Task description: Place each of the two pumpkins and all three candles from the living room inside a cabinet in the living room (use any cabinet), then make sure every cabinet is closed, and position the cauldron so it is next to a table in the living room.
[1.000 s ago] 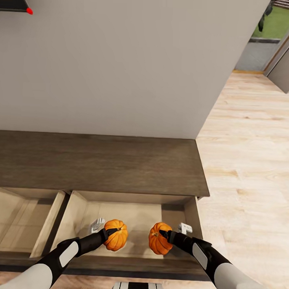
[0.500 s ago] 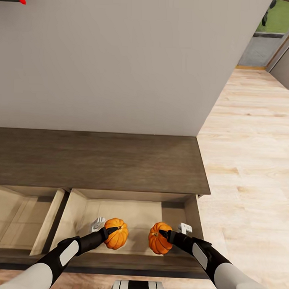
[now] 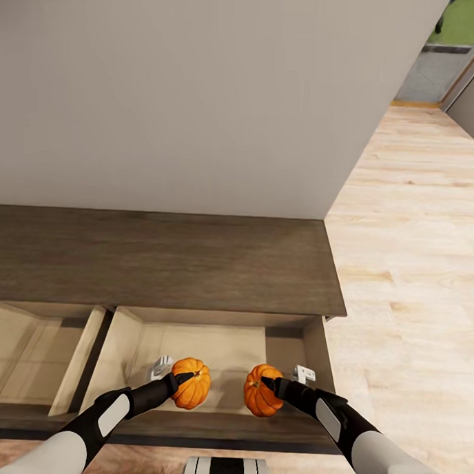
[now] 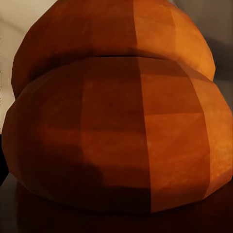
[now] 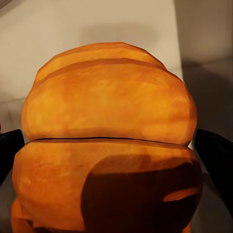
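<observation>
Pumpkins, small orange ribbed: left one clenched in left end effector, right one in right end effector, both over open tan drawer of dark-brown wood cabinet. Risk: released high, they likely roll or bounce out.

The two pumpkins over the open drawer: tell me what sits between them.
Nothing: in the head view, only bare tan drawer floor shows between the left pumpkin and the right pumpkin.

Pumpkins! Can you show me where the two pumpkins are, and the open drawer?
Left pumpkin (image 3: 192,384), head view, on its orange ribbed side.
Right pumpkin (image 3: 258,392), head view, on its orange side.
Open drawer (image 3: 211,346), head view, on its bare tan floor.
</observation>
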Robot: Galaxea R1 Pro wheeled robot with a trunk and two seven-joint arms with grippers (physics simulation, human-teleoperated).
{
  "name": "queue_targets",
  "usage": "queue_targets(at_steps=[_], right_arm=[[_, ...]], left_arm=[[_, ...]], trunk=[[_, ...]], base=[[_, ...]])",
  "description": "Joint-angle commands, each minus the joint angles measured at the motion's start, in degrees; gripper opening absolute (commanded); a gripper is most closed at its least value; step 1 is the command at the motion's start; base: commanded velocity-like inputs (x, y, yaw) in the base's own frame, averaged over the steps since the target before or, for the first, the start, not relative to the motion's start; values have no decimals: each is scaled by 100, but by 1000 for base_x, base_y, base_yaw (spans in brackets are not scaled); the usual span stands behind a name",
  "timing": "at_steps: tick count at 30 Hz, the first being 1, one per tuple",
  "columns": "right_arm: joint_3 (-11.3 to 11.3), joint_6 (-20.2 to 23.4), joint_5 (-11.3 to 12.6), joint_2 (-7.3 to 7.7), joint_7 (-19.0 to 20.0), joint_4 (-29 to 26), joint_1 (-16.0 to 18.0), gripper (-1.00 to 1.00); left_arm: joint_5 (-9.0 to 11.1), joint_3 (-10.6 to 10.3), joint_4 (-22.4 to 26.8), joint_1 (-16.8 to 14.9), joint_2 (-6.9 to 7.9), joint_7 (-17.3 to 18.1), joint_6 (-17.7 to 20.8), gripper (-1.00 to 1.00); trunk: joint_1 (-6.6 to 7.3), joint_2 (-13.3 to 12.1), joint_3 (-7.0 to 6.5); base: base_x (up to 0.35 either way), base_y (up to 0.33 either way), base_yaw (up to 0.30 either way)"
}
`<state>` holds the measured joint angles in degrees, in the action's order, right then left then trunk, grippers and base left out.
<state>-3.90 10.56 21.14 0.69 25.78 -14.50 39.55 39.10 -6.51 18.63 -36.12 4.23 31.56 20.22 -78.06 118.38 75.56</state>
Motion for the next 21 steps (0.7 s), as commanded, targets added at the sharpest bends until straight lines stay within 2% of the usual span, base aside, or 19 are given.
queue_targets(at_steps=[1, 21], right_arm=[[1, 0, 3, 0, -3, 0, 0, -100], [3, -7, 3, 0, -11, -74, 0, -100]], left_arm=[[4, 0, 0, 0, 0, -1, 0, -100], [3, 2, 1, 0, 1, -4, 0, -100]], trunk=[[0, 0, 2], [0, 0, 5]], base=[[0, 0, 0], [0, 0, 0]])
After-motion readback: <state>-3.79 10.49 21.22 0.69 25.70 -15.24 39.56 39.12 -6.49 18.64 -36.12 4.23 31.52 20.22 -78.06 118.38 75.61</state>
